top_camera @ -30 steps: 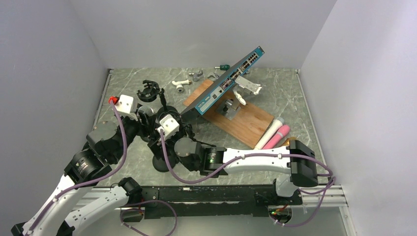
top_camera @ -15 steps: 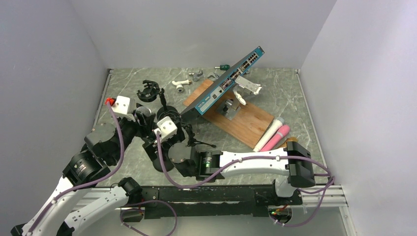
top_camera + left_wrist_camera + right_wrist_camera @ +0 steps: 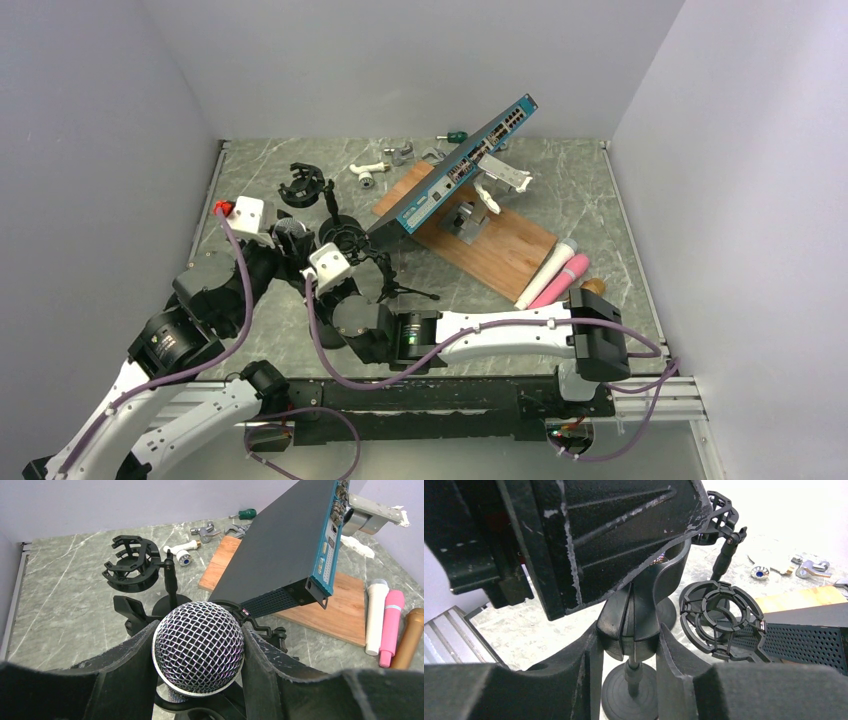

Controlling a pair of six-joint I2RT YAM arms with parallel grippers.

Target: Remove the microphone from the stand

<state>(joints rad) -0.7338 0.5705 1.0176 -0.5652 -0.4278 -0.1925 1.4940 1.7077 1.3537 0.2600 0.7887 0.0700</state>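
Note:
The microphone point(image 3: 198, 647), with a silver mesh head, sits between the pads of my left gripper point(image 3: 198, 632), which is shut on the head. From above, the head point(image 3: 291, 226) shows at the left gripper point(image 3: 289, 234). Its body runs down into the clip of the black stand point(image 3: 634, 625), whose round base point(image 3: 629, 692) rests on the table. My right gripper point(image 3: 629, 640) is shut on the stand's clip joint, just under the left gripper's finger point(image 3: 599, 530). In the top view, the right gripper point(image 3: 318, 288) hides part of the stand.
Two empty black shock-mount stands point(image 3: 300, 187) point(image 3: 347, 236) stand close behind. A teal network switch point(image 3: 460, 165) leans over a wooden board point(image 3: 505, 250). White point(image 3: 545, 270), pink point(image 3: 566, 280) and brown point(image 3: 595, 287) microphones lie at the right. Small tools point(image 3: 375, 170) lie at the back.
My right arm has swung left toward the stand and its jaws have closed from wide open onto the clip joint. The left gripper has kept its hold and shifted slightly left.

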